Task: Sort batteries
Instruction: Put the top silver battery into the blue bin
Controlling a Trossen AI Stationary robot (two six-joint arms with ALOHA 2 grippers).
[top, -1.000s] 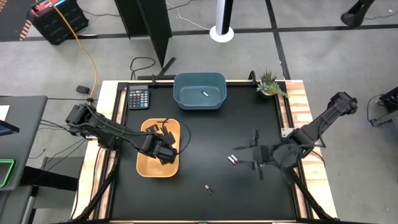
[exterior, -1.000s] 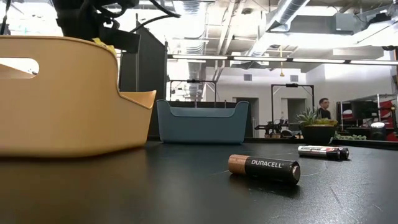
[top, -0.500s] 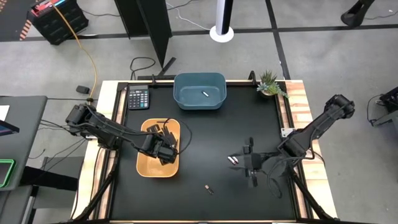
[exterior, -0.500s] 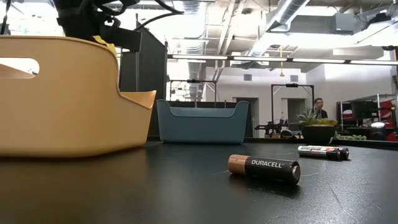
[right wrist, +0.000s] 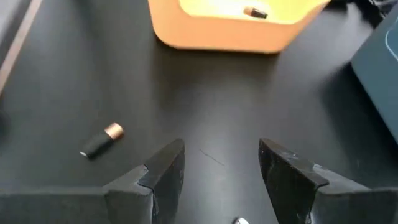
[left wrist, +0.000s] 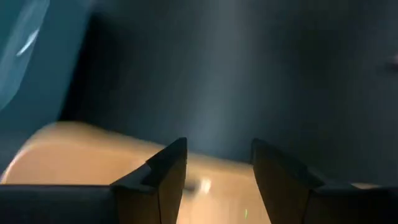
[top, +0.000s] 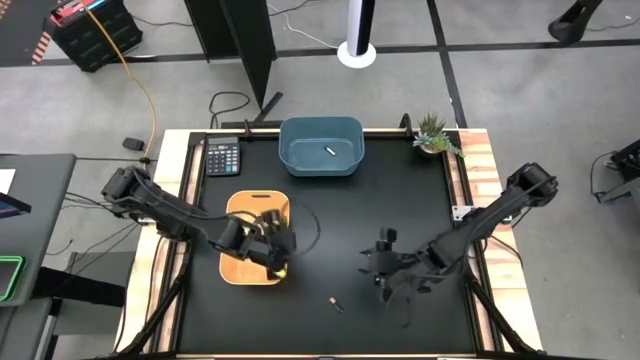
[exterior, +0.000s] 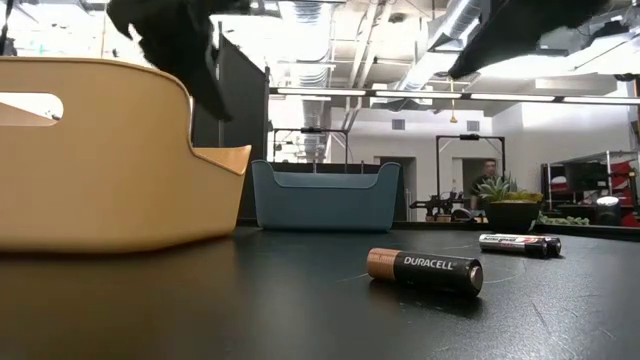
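My left gripper (left wrist: 217,146) hangs open over the near right part of the orange tray (top: 240,265), with nothing between its fingers. A blurred battery (left wrist: 202,185) lies in that tray. My right gripper (right wrist: 221,149) is open above the black table, right of centre (top: 383,262). It is over two batteries (exterior: 518,243) that lie side by side; a silver tip (right wrist: 239,219) shows below its fingers. A dark battery with a copper end (exterior: 425,270) lies alone nearer the front edge (top: 335,303). A whitish battery (top: 328,150) rests in the blue tray (top: 320,160).
A calculator (top: 222,157) sits at the far left corner and a small potted plant (top: 435,135) at the far right corner. Bare black table lies between the two trays and the loose batteries. A person (exterior: 488,172) stands in the room far behind the table.
My right gripper has come down and toward the table's left edge, and now hangs over the two batteries that lie side by side. My left gripper has risen a little over the orange tray, turned, and shifted toward the tray's near right corner.
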